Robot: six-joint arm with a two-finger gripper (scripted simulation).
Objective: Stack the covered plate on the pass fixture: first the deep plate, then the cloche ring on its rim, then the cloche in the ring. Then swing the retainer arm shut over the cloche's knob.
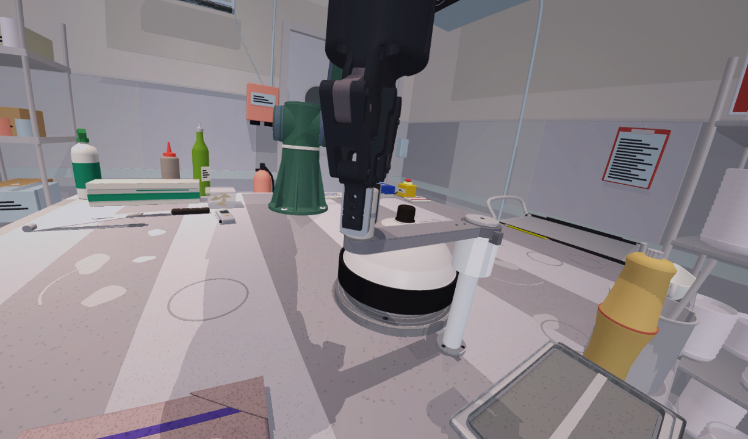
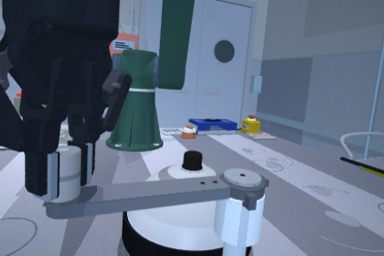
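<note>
The deep plate is hidden under the stack on the pass fixture (image 1: 390,322); only the black cloche ring (image 1: 396,292) and the white cloche (image 1: 404,262) sitting in it show. The cloche's black knob (image 1: 405,213) stands free, with the grey retainer arm (image 1: 426,232) swung out in front of it from its white post (image 1: 467,284). My gripper (image 1: 360,218) is closed around the white handle (image 2: 69,173) that stands upright at the arm's free end.
The green robot base (image 1: 299,164) stands behind the fixture, with bottles (image 1: 200,158) and a long box (image 1: 143,191) at the far left. A yellow bottle (image 1: 630,311) and a tray (image 1: 562,404) sit near right. A cardboard box (image 1: 164,415) lies at the near edge.
</note>
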